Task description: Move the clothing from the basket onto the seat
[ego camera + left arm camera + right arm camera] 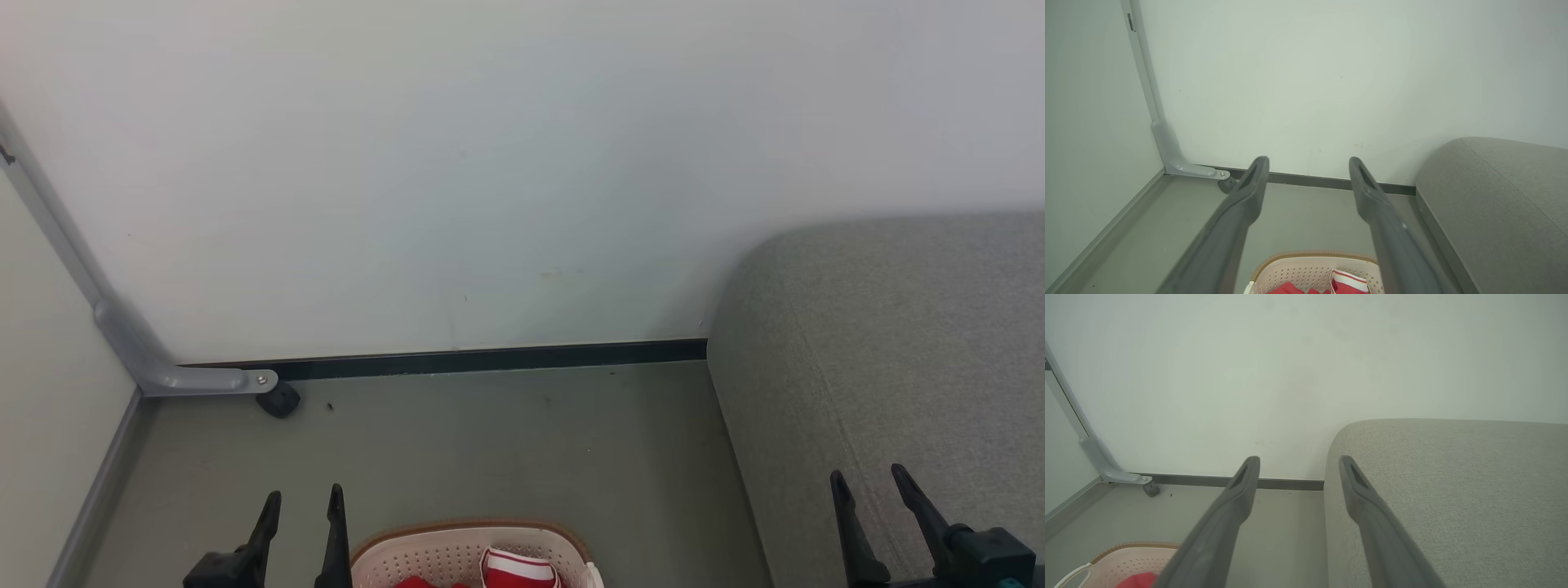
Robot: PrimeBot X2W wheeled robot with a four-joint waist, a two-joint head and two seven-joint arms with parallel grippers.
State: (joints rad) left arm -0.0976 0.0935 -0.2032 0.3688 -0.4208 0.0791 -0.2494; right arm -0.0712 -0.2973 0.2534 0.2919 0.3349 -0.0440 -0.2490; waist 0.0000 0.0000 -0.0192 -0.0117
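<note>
Basket (457,549), cream, brown-rimmed: red-and-white clothing (518,569) inside.
Seat (898,351), grey: right of basket.
Left gripper (304,492): just left of basket, jaws wide, holding nothing.
Right gripper (867,472): well right of basket, jaws wide, holding nothing.

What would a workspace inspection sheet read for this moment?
Surface: grey floor.
Job's things: red-and-white clothing lies in the cream basket; grey sofa stands to the robot's right, no clothing on its visible part.
Clutter: small black foot by the corner.
Grippers: left gripper and right gripper, jaws open, nothing held.
Cables: nothing seen.
Surroundings: white wall, dark skirting, grey bracket in the corner.
</note>
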